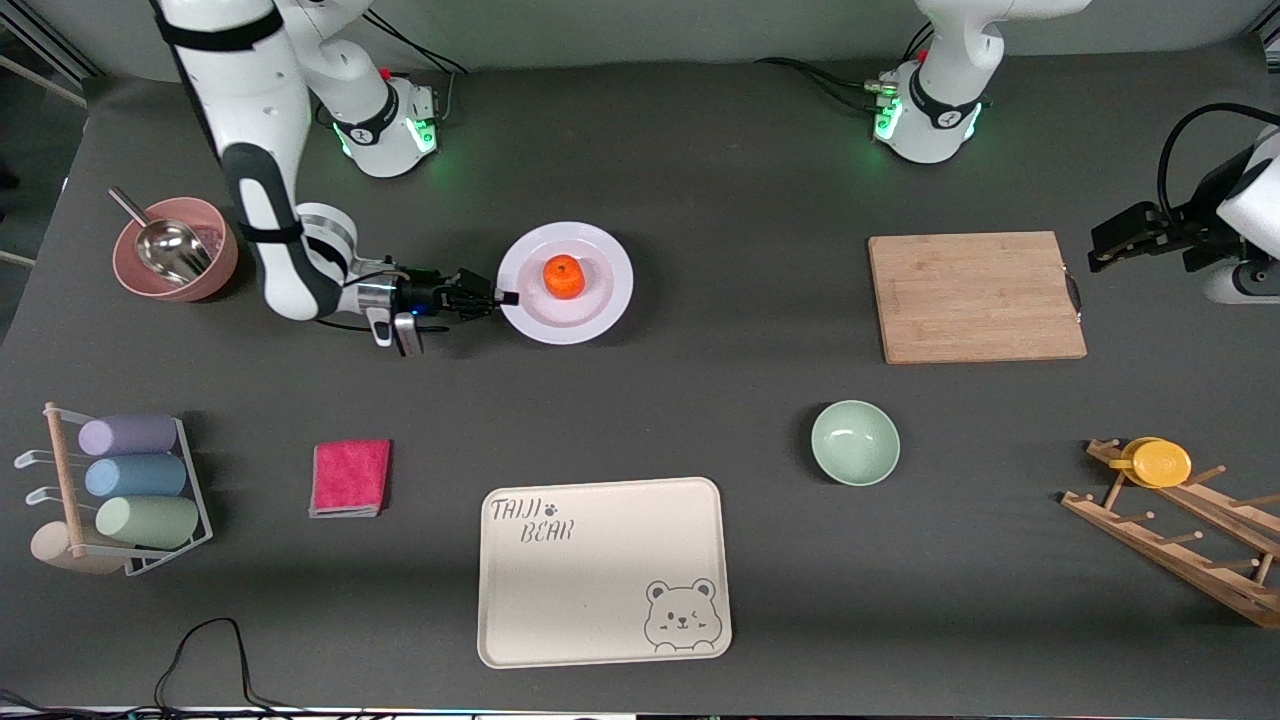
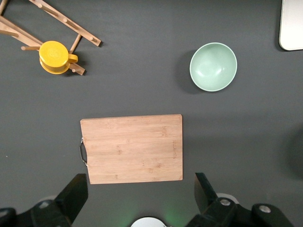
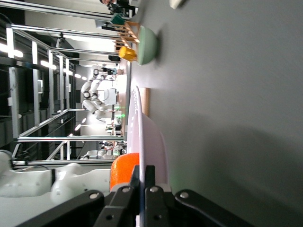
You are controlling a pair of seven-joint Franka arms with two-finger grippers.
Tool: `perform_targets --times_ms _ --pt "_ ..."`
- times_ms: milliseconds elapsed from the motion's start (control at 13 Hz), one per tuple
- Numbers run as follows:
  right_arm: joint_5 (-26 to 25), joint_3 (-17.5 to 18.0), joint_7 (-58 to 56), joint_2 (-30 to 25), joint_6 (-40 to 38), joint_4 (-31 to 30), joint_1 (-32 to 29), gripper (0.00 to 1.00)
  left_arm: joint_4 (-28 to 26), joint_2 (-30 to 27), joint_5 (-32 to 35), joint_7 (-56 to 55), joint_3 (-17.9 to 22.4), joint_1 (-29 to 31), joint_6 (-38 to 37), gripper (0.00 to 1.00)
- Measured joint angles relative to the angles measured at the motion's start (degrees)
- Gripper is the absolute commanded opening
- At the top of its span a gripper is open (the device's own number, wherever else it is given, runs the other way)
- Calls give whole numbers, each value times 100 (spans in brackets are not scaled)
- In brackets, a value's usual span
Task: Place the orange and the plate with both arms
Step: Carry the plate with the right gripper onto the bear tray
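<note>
The pale plate [image 1: 612,250] is held up off the dark table, toward the right arm's end, with the orange [image 1: 564,276] on its middle. My right gripper [image 1: 505,297] is low and level at the plate's edge, shut on the rim. The right wrist view shows its fingers [image 3: 143,175] pinching the plate [image 3: 151,137] edge-on, with the orange [image 3: 124,168] just past them. My left gripper [image 1: 1105,245] is open and empty, up in the air at the left arm's end of the table. Its wrist view looks down between spread fingers [image 2: 142,189].
A wooden cutting board [image 1: 975,297] lies toward the left arm's end. Nearer the camera are a mint bowl [image 1: 855,442], a cream bear tray [image 1: 603,570], a pink cloth [image 1: 350,477], a cup rack [image 1: 130,490] and a wooden rack with a yellow cup [image 1: 1160,462]. A pink bowl with a scoop [image 1: 175,250] stands beside the right arm.
</note>
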Motion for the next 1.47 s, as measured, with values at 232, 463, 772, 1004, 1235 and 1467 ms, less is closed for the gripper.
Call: perform_targets --times_ms 232,463,772,1004,1235,1467 --pt "-369 -211 1004 -663 18 354 -6 0 -4 3 68 57 1 1 0 100" --pt "-471 -278 2123 -951 51 1149 -10 0 -5 3 124 72 1 1 0 100" --pt "-538 -328 3587 -840 154 2707 -54 0 -6 4 130 88 1 1 0 100" --pt "-538 -355 4219 -385 157 3741 -164 0 -6 4 118 101 -1 1 0 100" --pt "-65 -349 4692 369 146 4665 -344 0 -6 4 107 106 -8 1 1 100" --pt "227 -325 5157 1222 132 5734 -620 0 -5 4 86 109 -10 1 2 100"
